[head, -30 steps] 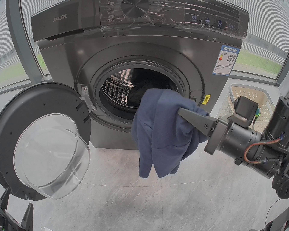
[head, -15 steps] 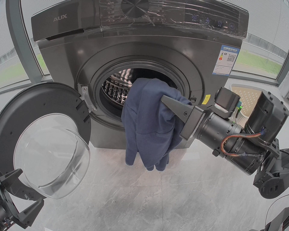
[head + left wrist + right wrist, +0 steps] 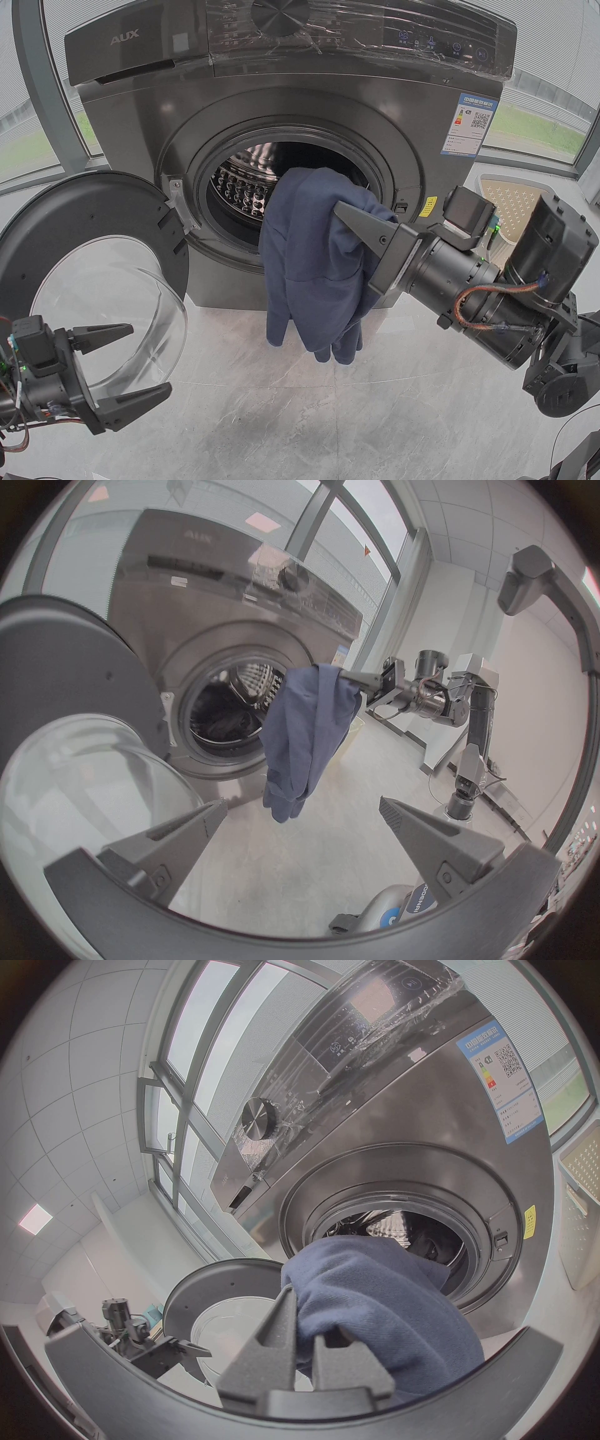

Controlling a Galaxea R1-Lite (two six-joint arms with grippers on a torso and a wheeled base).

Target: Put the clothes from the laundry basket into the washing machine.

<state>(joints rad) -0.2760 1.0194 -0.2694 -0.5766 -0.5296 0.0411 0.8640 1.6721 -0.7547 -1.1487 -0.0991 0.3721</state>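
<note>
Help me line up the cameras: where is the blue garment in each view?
Head view: blue garment, centre, hanging before the drum opening.
Left wrist view: mid-picture, beside the drum opening.
Right wrist view: mid-picture, clamped in the right gripper, before the drum opening.
Shared landmark: the drum opening.

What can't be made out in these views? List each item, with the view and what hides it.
1. The laundry basket: head view, the right arm covers most of it, so its contents cannot be told.
2. Inside the drum: left wrist view, only dark shapes; head view, the blue garment covers part of the opening.
3. The right gripper: right wrist view, tips sunk in the garment.
</note>
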